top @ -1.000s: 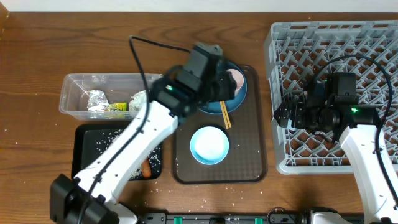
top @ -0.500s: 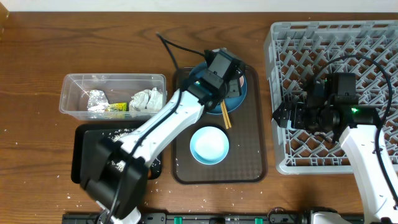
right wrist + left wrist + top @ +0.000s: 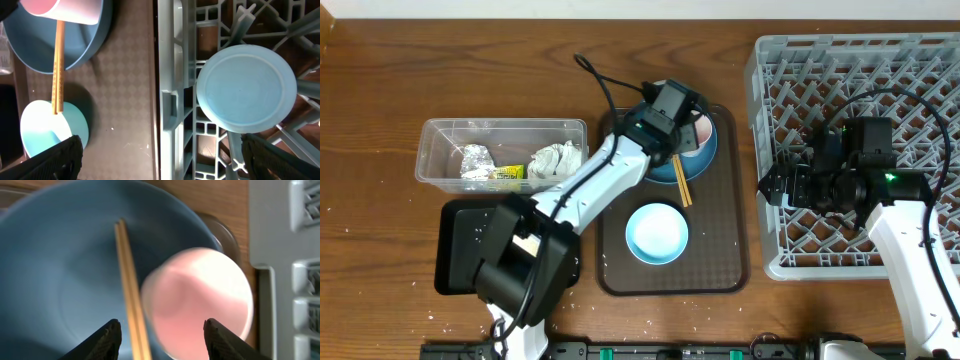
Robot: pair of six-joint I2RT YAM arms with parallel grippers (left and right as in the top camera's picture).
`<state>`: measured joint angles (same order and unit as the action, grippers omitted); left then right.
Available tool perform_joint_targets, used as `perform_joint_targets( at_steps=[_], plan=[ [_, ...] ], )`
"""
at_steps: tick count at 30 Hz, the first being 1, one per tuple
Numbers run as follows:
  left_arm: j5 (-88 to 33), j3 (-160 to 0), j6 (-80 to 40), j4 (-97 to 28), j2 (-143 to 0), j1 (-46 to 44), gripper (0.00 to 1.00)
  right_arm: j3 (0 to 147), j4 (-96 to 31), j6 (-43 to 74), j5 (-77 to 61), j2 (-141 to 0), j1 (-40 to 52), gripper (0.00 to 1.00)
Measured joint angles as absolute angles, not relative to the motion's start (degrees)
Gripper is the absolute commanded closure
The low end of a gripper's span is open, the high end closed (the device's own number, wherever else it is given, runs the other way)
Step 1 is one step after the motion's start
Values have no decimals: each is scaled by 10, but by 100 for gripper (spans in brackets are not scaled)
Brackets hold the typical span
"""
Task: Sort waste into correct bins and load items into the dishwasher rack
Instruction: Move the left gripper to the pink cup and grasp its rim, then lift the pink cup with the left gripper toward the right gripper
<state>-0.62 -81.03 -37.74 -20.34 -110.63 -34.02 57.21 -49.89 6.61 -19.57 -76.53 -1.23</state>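
Pale pink cup [image 3: 197, 302], smooth and round, rests on the large dark blue plate [image 3: 60, 270]. It sits directly under the gap of my left gripper [image 3: 162, 336], a little toward the rack side. The jaws stand about half open and grip nothing; the cup looks blurred and wider than the gap. The wooden chopsticks [image 3: 131, 290], thin and straight, lie across the plate just beside the cup. My right gripper [image 3: 167, 160] is spread fully wide and empty above the edge of the grey plastic rack [image 3: 170, 50], where the light blue cup [image 3: 246, 89] sits upside down among the pegs. The print on the yellow-green wrapper [image 3: 506, 172] in the clear tub [image 3: 435, 150] is too small for me to read.
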Motion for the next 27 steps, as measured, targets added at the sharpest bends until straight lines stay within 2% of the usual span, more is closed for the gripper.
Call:
perform_joint_targets(
  at_steps=[8,13,18,21,24,27],
  plan=[
    [-4,-810,-388,-189,-1129,-331,45,572,-499,66,-196,-765,-12,1],
    [-4,-810,-397,-189,-1153,-331,60,572,-499,66,-196,-765,-12,1],
    [-4,-810,-407,-181,-1154,-328,67,572,-499,66,-196,-765,-12,1],
    [-4,-810,-409,-178,-1154,-326,76,572,-499,66,-196,-765,-12,1],
    [-4,-810,-410,-178,-1154,-326,80,572,-499,66,-196,-765,-12,1],
    [-4,-810,-409,-178,-1154,-326,80,572,-499,66,-196,-765,-12,1]
  ],
)
